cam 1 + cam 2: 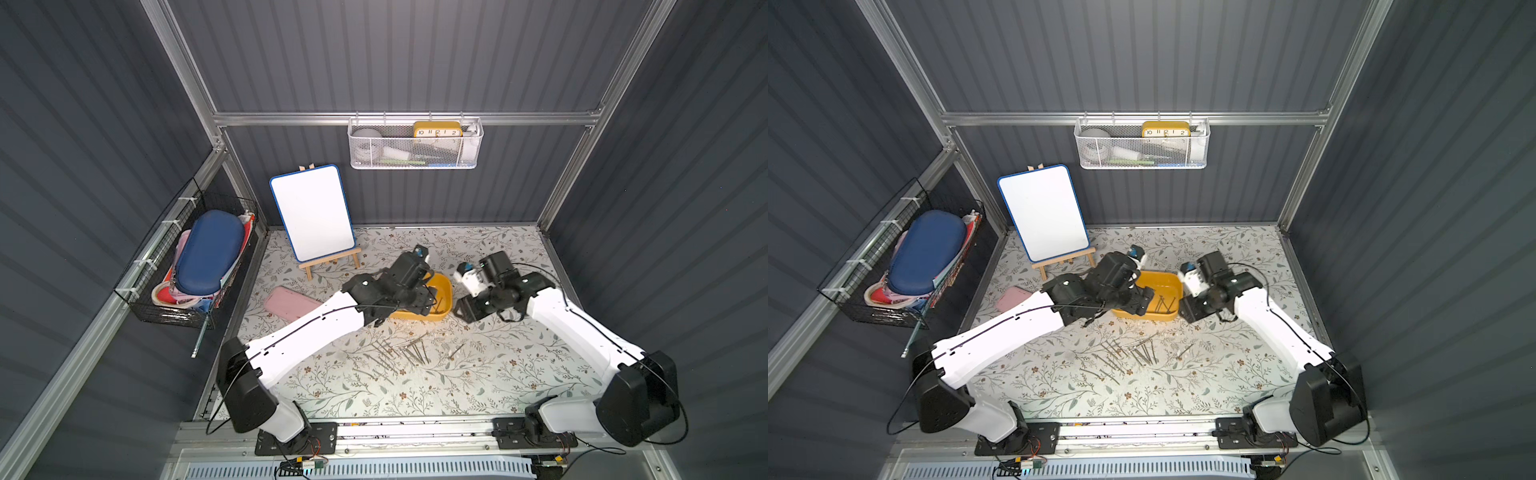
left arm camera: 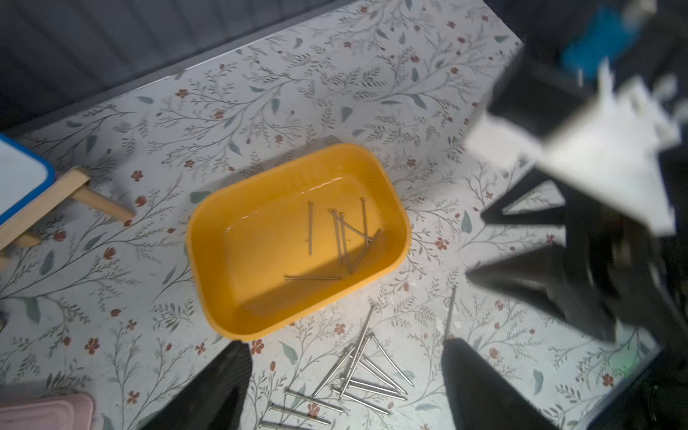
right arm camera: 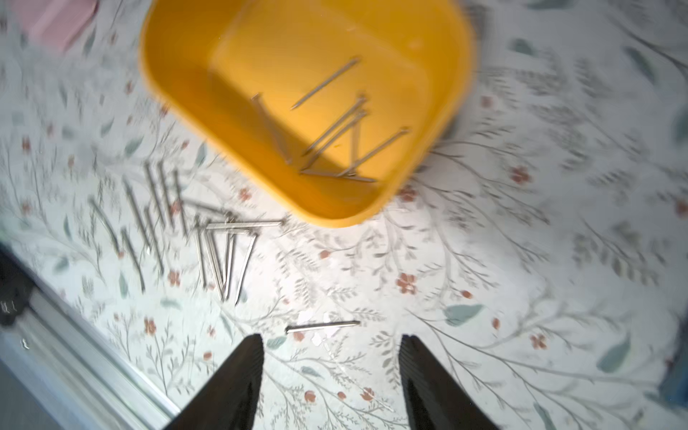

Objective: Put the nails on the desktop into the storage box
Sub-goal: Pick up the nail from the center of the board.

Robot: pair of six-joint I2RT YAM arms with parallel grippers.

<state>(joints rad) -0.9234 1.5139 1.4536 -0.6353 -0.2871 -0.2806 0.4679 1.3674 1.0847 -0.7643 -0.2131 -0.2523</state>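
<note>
While some nails (image 2: 346, 238) lie in the box (image 2: 208, 260), most are spread on the flat desktop (image 3: 484, 260) just beside it. A lone nail (image 3: 322, 326) is seen just ahead of the right gripper (image 3: 331, 337), which is partly open and empty. Its long axis lies along the jaws' closing line, so a wrist turn is likely needed. The left gripper (image 2: 346, 342), wide open and empty, is held near the heap (image 2: 366, 376).

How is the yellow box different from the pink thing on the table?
The storage box is mustard yellow; the pink case is pale pink. The storage box is an open tub with raised walls; the pink case is flat. The storage box holds nails; the pink case shows none. Both have rounded corners and sit on the desktop.
</note>
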